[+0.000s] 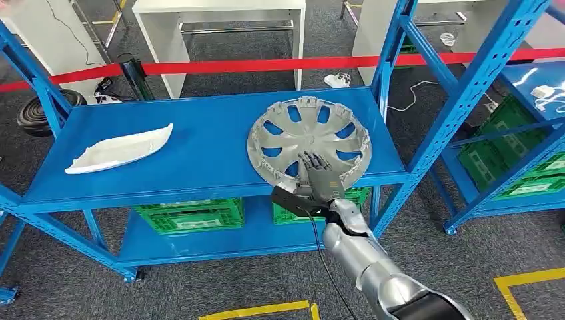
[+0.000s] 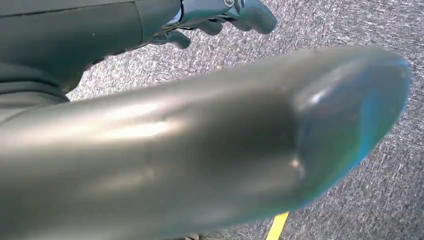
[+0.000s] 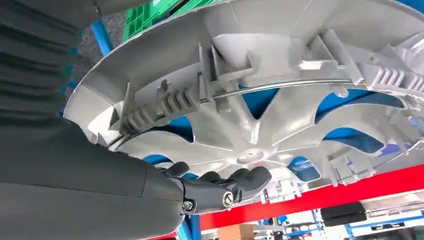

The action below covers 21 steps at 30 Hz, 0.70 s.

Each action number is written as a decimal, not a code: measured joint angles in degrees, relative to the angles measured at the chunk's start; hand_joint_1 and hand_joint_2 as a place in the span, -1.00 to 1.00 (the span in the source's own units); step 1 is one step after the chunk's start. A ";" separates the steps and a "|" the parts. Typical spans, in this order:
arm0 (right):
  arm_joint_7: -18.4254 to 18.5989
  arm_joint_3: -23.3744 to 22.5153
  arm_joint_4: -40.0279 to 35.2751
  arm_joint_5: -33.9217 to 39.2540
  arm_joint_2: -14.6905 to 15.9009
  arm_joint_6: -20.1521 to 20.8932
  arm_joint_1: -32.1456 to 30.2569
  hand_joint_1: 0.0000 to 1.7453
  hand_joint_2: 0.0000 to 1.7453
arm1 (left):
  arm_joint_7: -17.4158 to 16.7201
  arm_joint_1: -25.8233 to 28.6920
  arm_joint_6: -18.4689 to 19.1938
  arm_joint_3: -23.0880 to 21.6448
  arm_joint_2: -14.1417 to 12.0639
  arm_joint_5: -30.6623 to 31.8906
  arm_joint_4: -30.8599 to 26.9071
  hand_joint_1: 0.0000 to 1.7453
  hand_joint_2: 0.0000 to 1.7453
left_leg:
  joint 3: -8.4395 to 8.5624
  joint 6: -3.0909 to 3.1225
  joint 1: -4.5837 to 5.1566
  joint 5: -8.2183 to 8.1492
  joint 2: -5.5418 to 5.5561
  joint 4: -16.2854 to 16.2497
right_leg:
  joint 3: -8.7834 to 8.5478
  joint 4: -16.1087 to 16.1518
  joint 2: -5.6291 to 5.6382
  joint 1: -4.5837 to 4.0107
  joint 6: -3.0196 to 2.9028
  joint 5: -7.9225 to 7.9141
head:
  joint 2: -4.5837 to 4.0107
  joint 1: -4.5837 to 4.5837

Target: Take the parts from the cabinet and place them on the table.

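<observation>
A silver wheel cover (image 1: 310,143) lies inner side up on the blue shelf (image 1: 206,140), its near rim overhanging the front edge. My right hand (image 1: 320,177) is on that near rim, fingers laid over the inner face toward the hub. In the right wrist view the fingers (image 3: 225,186) touch the wheel cover (image 3: 260,120) but the hand is open and does not grip it. A white curved part (image 1: 120,150) lies at the shelf's left end. My left hand (image 2: 220,20) hangs over the grey floor holding nothing.
Green crates (image 1: 190,215) stand on the lower shelf, more (image 1: 526,167) in the rack to the right. Blue uprights (image 1: 393,60) flank the shelf. A red barrier tape (image 1: 266,65) and a white table (image 1: 220,20) lie behind.
</observation>
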<state>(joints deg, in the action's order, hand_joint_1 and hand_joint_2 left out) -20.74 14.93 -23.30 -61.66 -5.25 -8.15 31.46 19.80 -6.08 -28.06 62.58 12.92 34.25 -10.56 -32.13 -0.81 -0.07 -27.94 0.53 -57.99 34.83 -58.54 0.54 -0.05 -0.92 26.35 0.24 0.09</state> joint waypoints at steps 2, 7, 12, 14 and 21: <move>0.00 0.02 0.00 -0.02 0.11 0.00 0.00 -1.00 1.00 | 0.00 0.00 0.00 0.04 0.00 0.00 0.00 -1.00 -1.00 | 0.00 0.00 0.00 0.00 0.00 0.00 | 0.00 0.00 0.00 0.00 0.00 0.00 | 0.00 0.00; 0.00 0.02 0.02 -0.02 0.17 0.00 0.00 -1.00 1.00 | 0.00 0.00 0.00 0.37 0.00 0.00 0.00 -1.00 -1.00 | 0.00 0.00 0.00 0.00 0.00 0.00 | 0.00 0.00 0.00 0.00 0.00 0.00 | 0.00 0.00; -0.17 0.07 0.04 -0.04 0.39 -0.24 0.00 -1.00 1.00 | 0.28 -0.01 -0.02 1.24 -0.13 -2.67 0.00 -1.00 -1.00 | 0.00 0.00 0.00 0.00 0.00 0.00 | 0.00 0.00 0.00 0.00 0.00 0.00 | 0.00 0.00; -0.35 0.07 0.11 -0.04 0.46 -0.22 0.02 -1.00 1.00 | 0.37 0.00 -0.31 2.56 -0.31 -4.94 0.00 -1.00 -1.00 | 0.00 0.00 0.00 0.00 0.00 0.00 | 0.00 0.00 0.00 0.00 0.00 0.00 | 0.00 0.00; -1.11 0.07 0.68 -0.04 0.57 0.04 0.34 -1.00 1.00 | 0.87 -0.03 -1.84 6.32 -1.36 -8.33 -0.02 -1.00 -1.00 | 0.00 0.00 -0.01 0.00 0.00 0.00 | 0.00 0.00 0.00 0.00 0.00 0.00 | 0.00 0.00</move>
<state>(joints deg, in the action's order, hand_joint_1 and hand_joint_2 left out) -21.86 14.99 -22.62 -61.70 -4.68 -8.11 31.80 20.68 -6.12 -29.90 68.90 11.56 25.92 -10.58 -32.13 -0.81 -0.08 -27.95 0.53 -57.99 34.83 -58.55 0.54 -0.05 -0.93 26.35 0.24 0.09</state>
